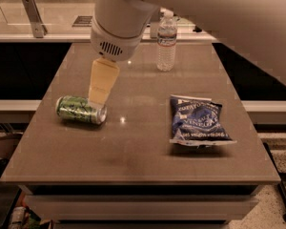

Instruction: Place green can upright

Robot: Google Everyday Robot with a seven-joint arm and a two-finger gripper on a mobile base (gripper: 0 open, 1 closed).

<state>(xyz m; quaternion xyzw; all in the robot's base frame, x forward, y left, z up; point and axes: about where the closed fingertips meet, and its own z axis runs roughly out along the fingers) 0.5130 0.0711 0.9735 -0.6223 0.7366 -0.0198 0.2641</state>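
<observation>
Front of the bench first. Just below and left of the gripper lies the green can, on its side with a silver end facing right. It sits right under the gripper's tip, not touching, with a clear gap between them.

Handling, as I judge it: thin aluminium, light if empty, smooth and round. It will roll from a clumsy nudge and dent under a hard squeeze. The best hold looks to be across the middle of the green body, square to its long axis, then tip it up onto a silver end.

Is the gripper open or closed? I cannot tell. Only one pale flat face shows, and nothing is visibly held.

Off to the gripper's right, well apart, a blue snack bag lies flat. Farther back, behind and right of the gripper, a clear water bottle stands upright. The big white wrist housing hides the gripper's base, and the arm above is cut off at the top.
</observation>
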